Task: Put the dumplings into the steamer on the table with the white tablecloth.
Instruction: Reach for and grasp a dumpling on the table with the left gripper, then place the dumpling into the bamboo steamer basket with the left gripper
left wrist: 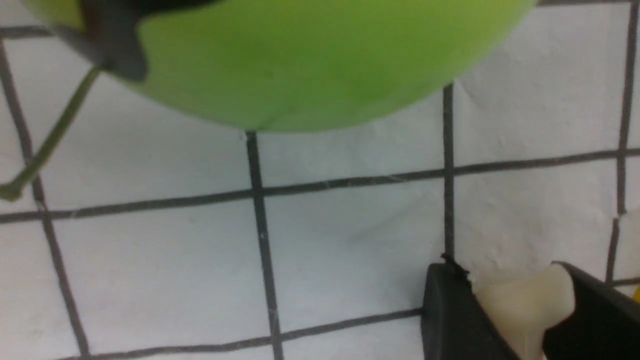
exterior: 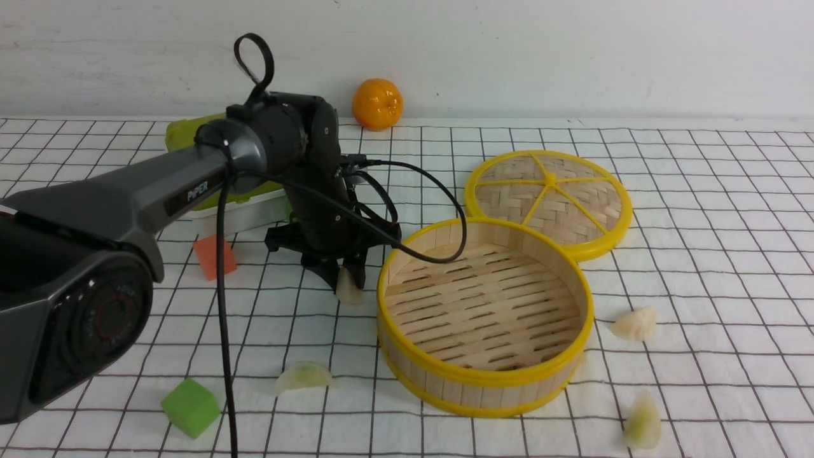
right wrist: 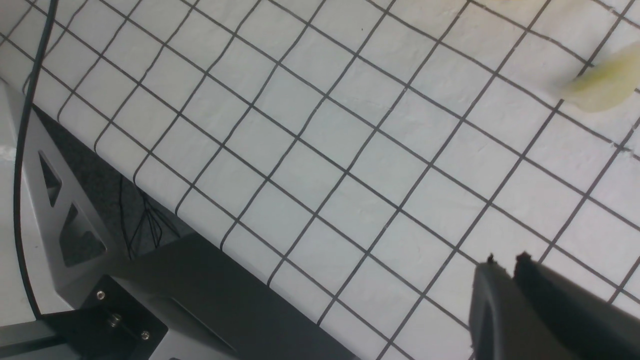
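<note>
Left arm (exterior: 95, 210) crowds the front view's near corner; left claw (exterior: 346, 277) points straight down, clamped on one dumpling (exterior: 348, 289) at the steamer's (exterior: 484, 380) 9 o'clock, probably to carry it over the rim. Steamer holds nothing. Loose dumplings (exterior: 304, 376) (exterior: 636, 324) (exterior: 642, 423) lie at its 8, 3 and 4 o'clock; lid (exterior: 548, 200) lies at 1, clear of the opening. Checked cloth (exterior: 699, 267) runs flat to a white wall (exterior: 572, 57).

Left wrist view: fingers (left wrist: 450, 315) pinch the cream dumpling (left wrist: 525, 310) low over cloth (left wrist: 350, 240).

Right wrist view: right claw (right wrist: 506, 262), tips together and empty, waits by the cloth's (right wrist: 325, 150) edge, well apart from a dumpling (right wrist: 605, 82).

Lab setup: gridded tablecloth (exterior: 699, 254), toy dumplings (exterior: 634, 323)
</note>
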